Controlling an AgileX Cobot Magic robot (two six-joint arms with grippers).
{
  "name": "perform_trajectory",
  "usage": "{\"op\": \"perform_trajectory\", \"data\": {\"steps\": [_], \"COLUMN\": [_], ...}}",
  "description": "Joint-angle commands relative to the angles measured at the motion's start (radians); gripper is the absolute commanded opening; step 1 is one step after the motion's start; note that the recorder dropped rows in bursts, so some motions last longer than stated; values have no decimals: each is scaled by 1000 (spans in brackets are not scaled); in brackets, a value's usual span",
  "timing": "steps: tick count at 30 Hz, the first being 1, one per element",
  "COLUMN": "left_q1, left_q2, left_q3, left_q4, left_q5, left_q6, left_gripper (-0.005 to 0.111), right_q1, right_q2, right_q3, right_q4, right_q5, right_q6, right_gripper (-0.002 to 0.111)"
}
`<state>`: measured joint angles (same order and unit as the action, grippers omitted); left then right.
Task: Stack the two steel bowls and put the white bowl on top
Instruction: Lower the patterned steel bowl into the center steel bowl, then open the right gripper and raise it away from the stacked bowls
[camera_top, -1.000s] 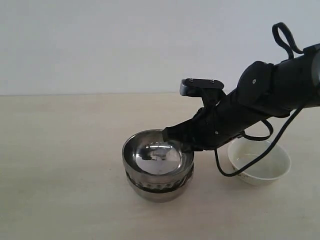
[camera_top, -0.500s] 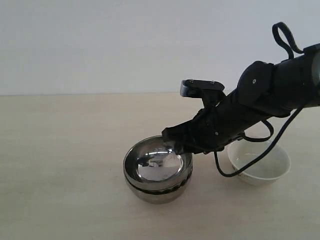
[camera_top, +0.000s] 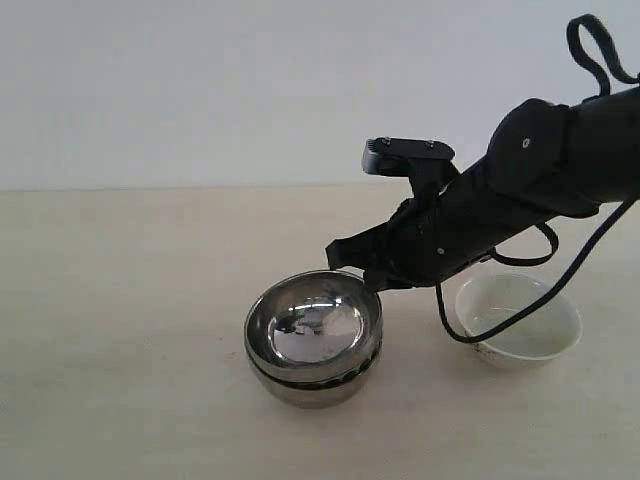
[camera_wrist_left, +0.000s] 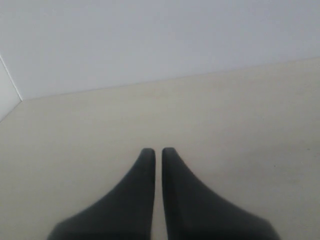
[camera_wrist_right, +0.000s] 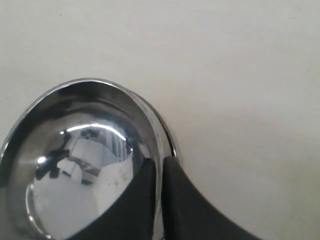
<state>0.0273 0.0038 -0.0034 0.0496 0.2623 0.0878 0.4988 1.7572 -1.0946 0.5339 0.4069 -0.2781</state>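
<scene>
one steel bowl (camera_top: 312, 325) sits nested in the ribbed steel bowl (camera_top: 315, 383) on the bench (camera_top: 120, 300); the white bowl (camera_top: 520, 330) stands empty nearby, partly behind a cable (camera_top: 460, 338). right claw (camera_wrist_right: 158, 164) pinched closed by the rim; left claw (camera_wrist_left: 158, 152) closed, empty.

The upper steel bowl (camera_top: 312, 325) hides most of the lower steel bowl (camera_top: 315, 392), seemingly ribbed.

The right arm (camera_top: 556, 172) was bulky matte black, with pale screws (camera_top: 526, 143), a looping black cable (camera_top: 470, 341) behind the jaws, and tapered fingers (camera_wrist_right: 137, 206).
</scene>
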Motion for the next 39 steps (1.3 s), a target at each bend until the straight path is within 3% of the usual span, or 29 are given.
{"op": "perform_trajectory", "data": {"steps": [1,16,23,39], "left_q1": [3,3,3,3], "left_q2": [-4,-4,-4,-4], "left_q3": [3,3,3,3], "left_q4": [-8,-8,-8,-8], "left_q5": [-8,-8,-8,-8], "left_q6": [-10,-10,-10,-10], "left_gripper": [4,4,4,4], "right_q1": [-2,-2,2,175], "right_q2": [-12,7,-47,-49], "right_q3": [1,1,1,1], "right_q4": [-11,-42,-23,10], "right_q5": [27,19,106,126], "right_q6": [6,18,7,13], "right_gripper": [0,0,0,0]}}
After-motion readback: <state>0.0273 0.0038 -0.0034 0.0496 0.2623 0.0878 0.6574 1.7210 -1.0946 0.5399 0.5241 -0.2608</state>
